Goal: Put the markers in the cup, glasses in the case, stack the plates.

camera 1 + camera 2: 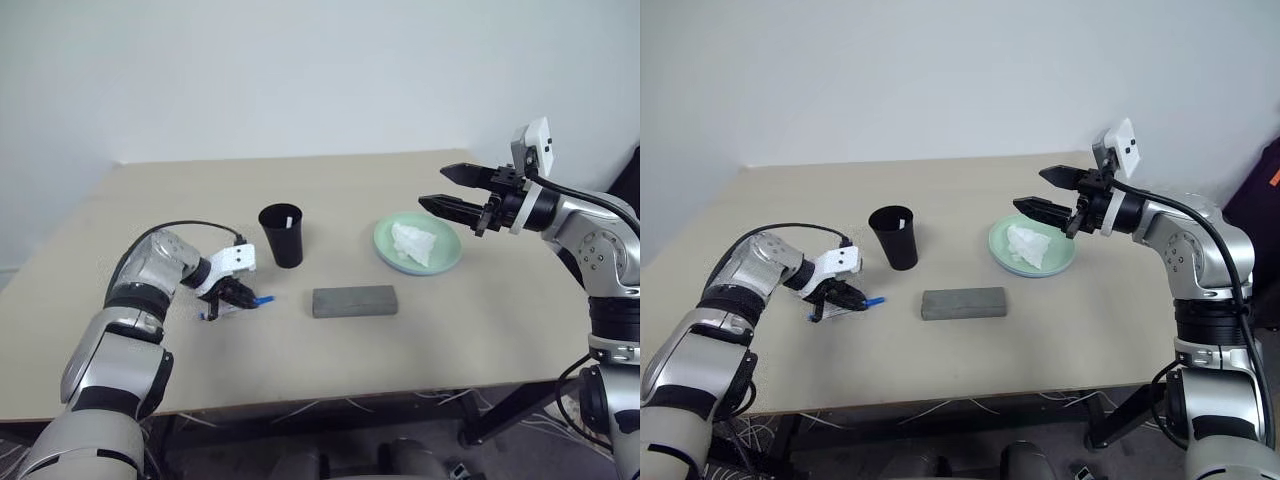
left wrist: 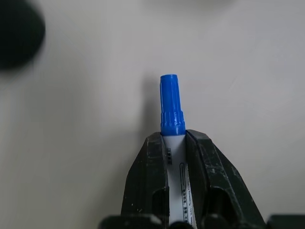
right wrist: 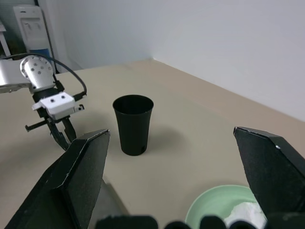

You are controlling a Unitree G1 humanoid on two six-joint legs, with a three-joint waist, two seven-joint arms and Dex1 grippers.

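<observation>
Visibly one blue-capped marker (image 2: 170, 114), one cup (image 1: 282, 235), one case (image 1: 354, 301), one green plate (image 1: 386, 245)

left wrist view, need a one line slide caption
Left gripper shut on the blue-capped marker, held just above the table.

Cup (image 1: 283, 236) behind case (image 1: 354, 301), plate (image 1: 452, 254) to their right
</observation>
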